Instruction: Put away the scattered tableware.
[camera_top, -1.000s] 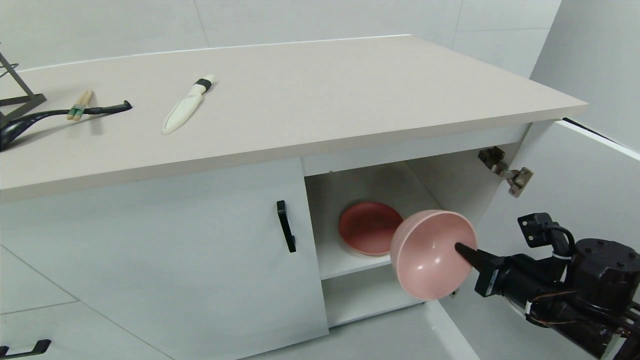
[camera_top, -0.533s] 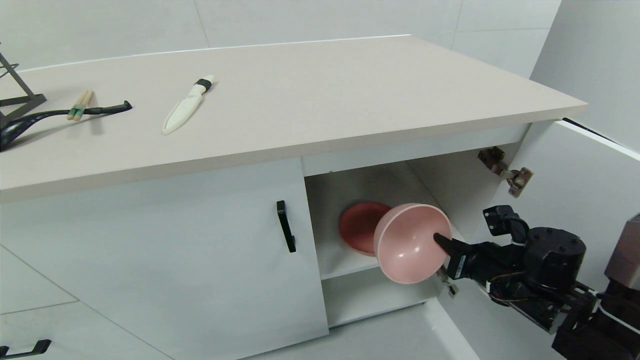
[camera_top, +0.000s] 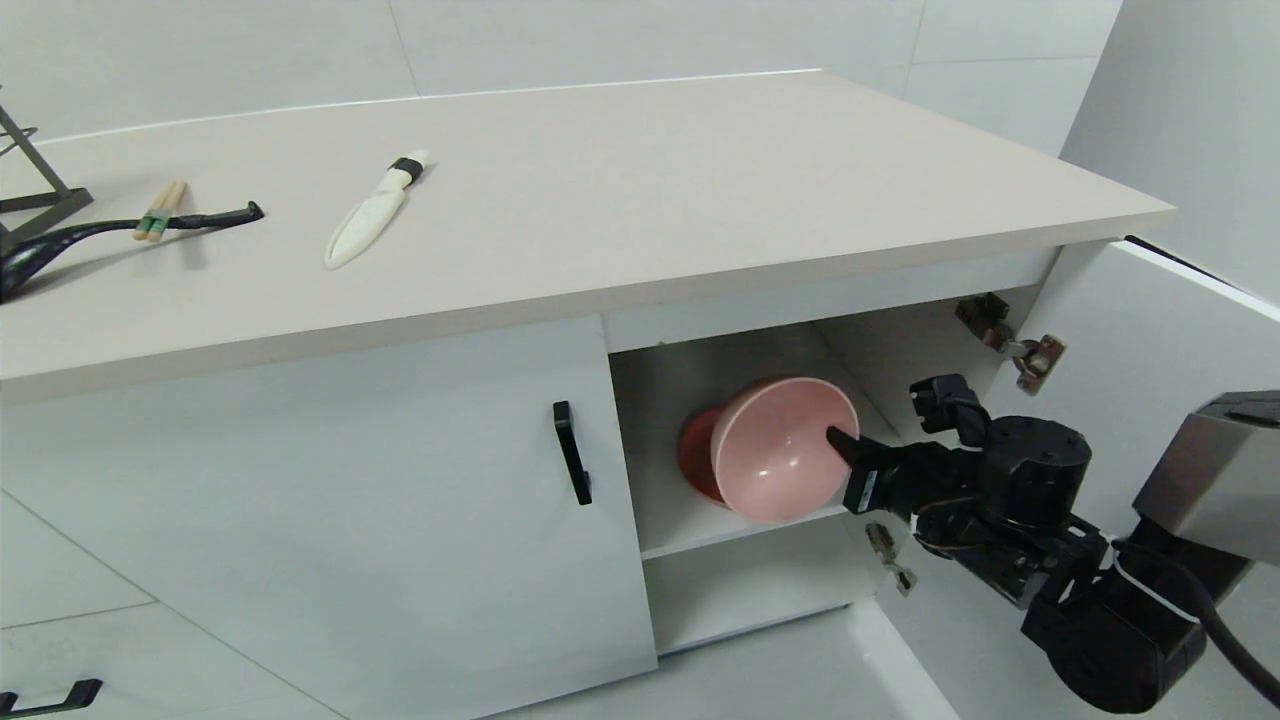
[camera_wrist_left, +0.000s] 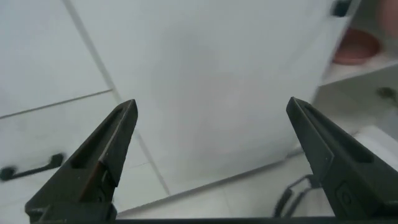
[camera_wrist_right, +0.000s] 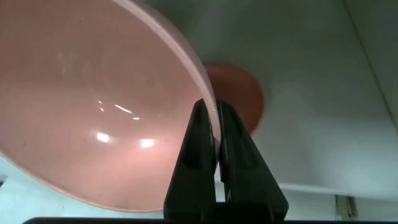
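Now my right gripper (camera_top: 838, 442) pinches the pink bowl (camera_top: 775, 455) by its rim, tilted over the cabinet shelf (camera_top: 685, 530), on the near side of the red plate (camera_top: 693, 455) and perhaps touching it. Released on edge, the bowl could roll out or strike the plate. My left gripper (camera_wrist_left: 210, 104) gapes wide.

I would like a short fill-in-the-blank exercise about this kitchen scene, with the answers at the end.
The right hand is shut on the ____ of the pink bowl.
The bowl is held at the ____ shelf, in front of a red dish.
The left hand is ____.
On the countertop, the white knife lies on the robot's ____ of the chopsticks.
Missing words: rim; upper; open; right.
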